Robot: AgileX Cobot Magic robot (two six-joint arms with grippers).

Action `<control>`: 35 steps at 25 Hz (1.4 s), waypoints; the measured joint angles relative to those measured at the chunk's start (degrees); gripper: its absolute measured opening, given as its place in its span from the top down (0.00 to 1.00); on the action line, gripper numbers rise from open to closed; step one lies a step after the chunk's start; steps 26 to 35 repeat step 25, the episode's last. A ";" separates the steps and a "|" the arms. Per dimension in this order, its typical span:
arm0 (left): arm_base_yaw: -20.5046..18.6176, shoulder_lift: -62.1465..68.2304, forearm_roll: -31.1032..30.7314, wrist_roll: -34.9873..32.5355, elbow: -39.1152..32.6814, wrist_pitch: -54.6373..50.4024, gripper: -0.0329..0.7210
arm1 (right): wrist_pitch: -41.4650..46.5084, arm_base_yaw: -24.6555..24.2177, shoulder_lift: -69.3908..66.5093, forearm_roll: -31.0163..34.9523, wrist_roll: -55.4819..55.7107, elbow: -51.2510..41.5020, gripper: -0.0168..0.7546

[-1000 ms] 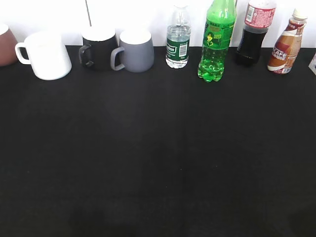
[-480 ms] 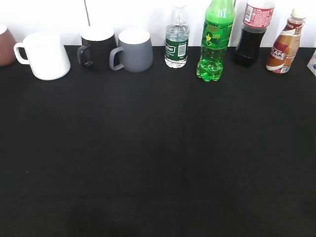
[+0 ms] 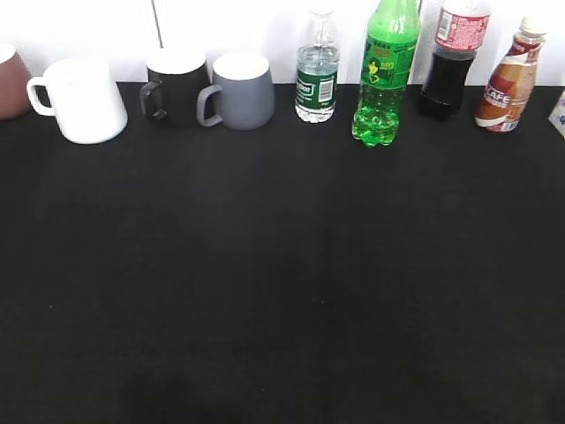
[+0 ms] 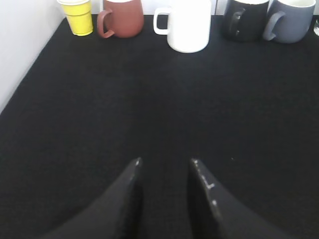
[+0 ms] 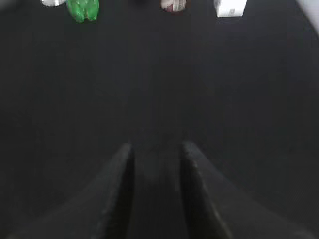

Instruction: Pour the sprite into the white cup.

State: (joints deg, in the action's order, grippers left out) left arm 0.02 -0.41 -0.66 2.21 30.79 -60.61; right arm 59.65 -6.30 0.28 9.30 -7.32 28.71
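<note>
Tall green transparent plastic bottle (image 3: 385, 75): upright, bench (image 3: 282, 283) back row, between clear water bottle (image 3: 317, 72) and dark cola bottle (image 3: 450, 62). White ceramic mug (image 3: 81, 99): far left, well apart. Left tool (image 4: 164, 163), right tool (image 5: 155, 147): narrowly parted, empty. Advice: right tool widens, grips bottle mid-body, keeps upright.

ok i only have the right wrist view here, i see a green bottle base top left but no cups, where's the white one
Observer: The white cup stands at the table's back edge, far left of the sprite in the exterior view.
Operator: anything between them
Observer: Yes: a black mug, a grey mug and a small water bottle, in that order from the cup.
Operator: is the left gripper near the cup
Observer: No. The left gripper is open over bare cloth, the cup well ahead of it.
</note>
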 joint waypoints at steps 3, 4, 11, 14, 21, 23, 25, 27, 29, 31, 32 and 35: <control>-0.01 0.00 0.00 0.00 0.00 0.07 0.64 | 0.00 0.00 0.20 0.00 0.00 -0.11 0.67; -0.01 0.00 0.00 0.00 0.00 0.07 0.64 | 0.00 0.00 0.25 0.00 0.00 -0.11 0.67; -0.01 0.00 0.03 0.00 0.00 0.07 0.64 | 0.00 -0.27 0.25 0.00 0.00 -0.11 0.67; -0.01 0.00 0.03 0.00 0.00 0.07 0.64 | 0.00 -0.27 0.25 0.00 0.03 -0.11 0.67; -0.06 0.00 0.03 0.00 0.00 0.07 0.64 | 0.00 -0.27 0.25 0.00 0.07 -0.11 0.67; -0.06 0.00 0.03 0.00 0.00 0.07 0.64 | 0.00 -0.27 0.25 0.00 0.07 -0.11 0.67; -0.06 0.00 0.03 0.00 0.00 0.07 0.64 | 0.00 -0.27 0.25 0.00 0.07 -0.11 0.67; -0.06 0.00 0.03 0.00 0.00 0.07 0.64 | 0.00 -0.27 0.25 0.00 0.07 -0.11 0.67; -0.06 0.00 0.03 0.00 0.00 0.07 0.64 | 0.00 -0.27 0.25 0.00 0.07 -0.11 0.67; -0.06 0.00 0.03 0.00 0.00 0.07 0.64 | 0.00 -0.27 0.25 0.00 0.07 -0.11 0.67; -0.06 0.00 0.03 0.00 0.00 0.07 0.64 | 0.00 -0.27 0.25 0.00 0.07 -0.11 0.67; -0.06 0.00 0.03 0.00 0.00 0.07 0.64 | 0.00 -0.27 0.25 0.00 0.07 -0.11 0.67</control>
